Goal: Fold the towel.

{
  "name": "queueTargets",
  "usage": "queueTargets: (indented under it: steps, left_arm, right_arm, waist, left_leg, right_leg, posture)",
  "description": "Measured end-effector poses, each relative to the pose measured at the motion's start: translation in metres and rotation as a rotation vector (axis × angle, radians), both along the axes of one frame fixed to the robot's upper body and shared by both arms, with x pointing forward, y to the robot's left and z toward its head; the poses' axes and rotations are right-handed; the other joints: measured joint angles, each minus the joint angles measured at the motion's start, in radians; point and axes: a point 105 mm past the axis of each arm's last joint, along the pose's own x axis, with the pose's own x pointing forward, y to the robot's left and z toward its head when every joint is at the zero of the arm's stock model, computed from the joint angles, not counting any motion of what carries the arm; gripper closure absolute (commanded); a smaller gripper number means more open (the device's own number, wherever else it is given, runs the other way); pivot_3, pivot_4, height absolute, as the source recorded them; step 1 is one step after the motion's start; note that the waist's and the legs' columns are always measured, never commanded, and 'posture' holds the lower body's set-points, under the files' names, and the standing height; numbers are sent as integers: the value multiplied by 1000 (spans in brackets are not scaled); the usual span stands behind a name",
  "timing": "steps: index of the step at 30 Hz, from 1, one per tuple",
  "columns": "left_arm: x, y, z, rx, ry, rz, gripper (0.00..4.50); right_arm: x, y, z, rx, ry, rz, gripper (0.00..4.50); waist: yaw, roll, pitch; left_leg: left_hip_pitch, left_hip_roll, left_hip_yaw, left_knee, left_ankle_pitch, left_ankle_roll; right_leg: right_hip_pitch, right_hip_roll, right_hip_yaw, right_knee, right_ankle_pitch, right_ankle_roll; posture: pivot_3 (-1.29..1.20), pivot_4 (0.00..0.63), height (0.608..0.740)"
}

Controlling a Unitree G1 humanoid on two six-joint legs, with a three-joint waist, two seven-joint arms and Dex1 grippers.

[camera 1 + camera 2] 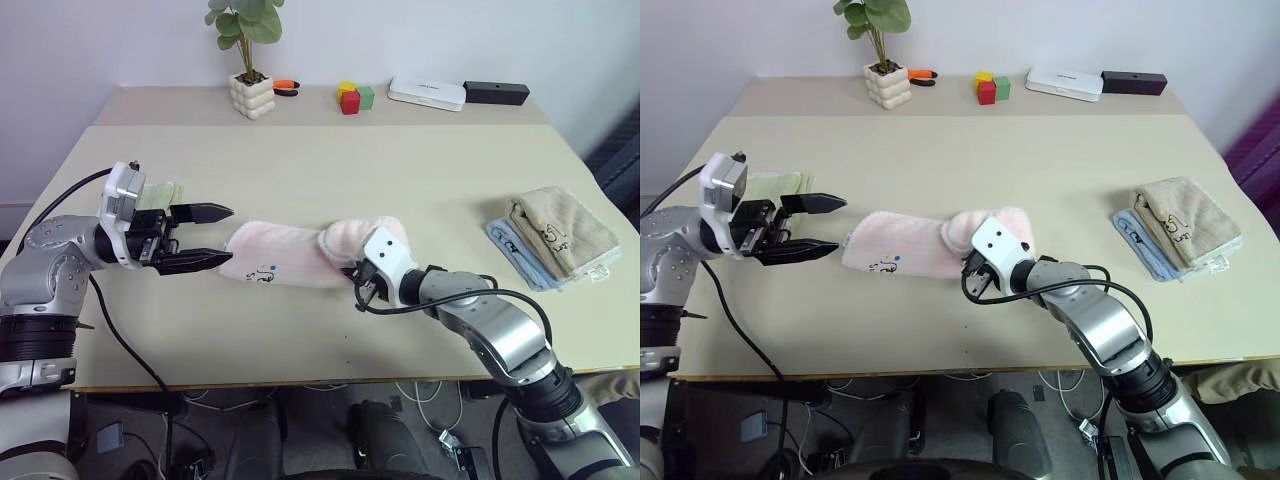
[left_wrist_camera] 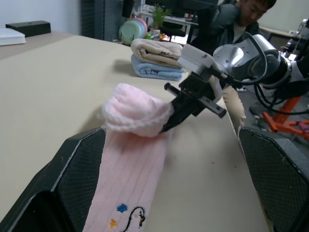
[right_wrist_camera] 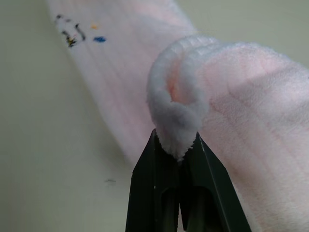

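Observation:
The pale pink towel lies stretched left to right across the middle of the table, its small dark embroidered mark close to its left end. Its right end is lifted and curled back over itself into a rounded hump. My right gripper is shut on the fluffy edge of that curled end, and the pinched fold shows just above the two fingertips. My left gripper stands open and level at the towel's left end, well above the table, with nothing held.
A beige folded towel on a pale blue one lies at the right edge. A pale green folded towel sits behind my left hand. At the back stand a potted plant, coloured blocks, a white box and a black box. A person sits beyond the table.

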Motion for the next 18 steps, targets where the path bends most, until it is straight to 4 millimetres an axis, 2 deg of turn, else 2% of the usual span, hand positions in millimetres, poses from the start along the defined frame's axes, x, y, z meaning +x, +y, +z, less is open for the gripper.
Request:
queueTargets:
  steps: [6, 7, 8, 11, 12, 14, 16, 18]
  left_arm:
    - [0, 0, 0, -1, 3, 1, 0]
    - [0, 0, 0, -1, 3, 1, 0]
    - [0, 0, 0, -1, 3, 1, 0]
    - [0, 0, 0, -1, 3, 2, 0]
    - [0, 0, 0, -1, 3, 2, 0]
    - [1, 0, 0, -3, 3, 3, 0]
    - [1, -2, 0, -10, 2, 0, 0]
    - [2, -3, -1, -14, 3, 1, 0]
  right_arm:
    - [0, 3, 2, 40, 18, -8, 642]
    - [1, 4, 6, 70, 18, -11, 223]
    - [2, 4, 14, 130, 20, -15, 40]
    - [7, 0, 42, 321, 13, -39, 40]
    - [12, -5, 53, 364, -6, -60, 330]
    - [25, -18, 73, 449, -58, -129, 1007]
    - [42, -38, 87, 499, -129, -235, 1962]
    - [52, -53, 87, 484, -182, -311, 3021]
  waist:
    - [0, 0, 0]
    - [0, 0, 0]
    - [1, 0, 0]
    - [1, 0, 0]
    - [1, 0, 0]
    - [1, 0, 0]
    - [1, 0, 0]
    - [1, 0, 0]
  left_leg:
    - [0, 0, 0, 0, 0, 0]
    - [0, 0, 0, 0, 0, 0]
    - [0, 0, 0, 0, 0, 0]
    - [0, 0, 0, 0, 0, 0]
    - [0, 0, 0, 0, 0, 0]
    - [0, 0, 0, 0, 0, 0]
    - [0, 0, 0, 0, 0, 0]
    - [0, 0, 0, -1, 0, 0]
  right_leg:
    - [0, 0, 0, 0, 0, 0]
    - [0, 0, 0, 0, 0, 0]
    - [0, 0, 0, 0, 0, 0]
    - [0, 0, 0, 0, 0, 0]
    - [0, 0, 0, 0, 0, 0]
    - [0, 0, 0, 0, 0, 0]
    - [0, 0, 0, 0, 0, 0]
    - [0, 0, 0, -1, 0, 0]
  posture:
    - [0, 150, 740]
    - [0, 150, 740]
    - [0, 150, 740]
    - [0, 150, 740]
    - [0, 150, 740]
    - [0, 150, 740]
    - [0, 150, 740]
    - [0, 150, 740]
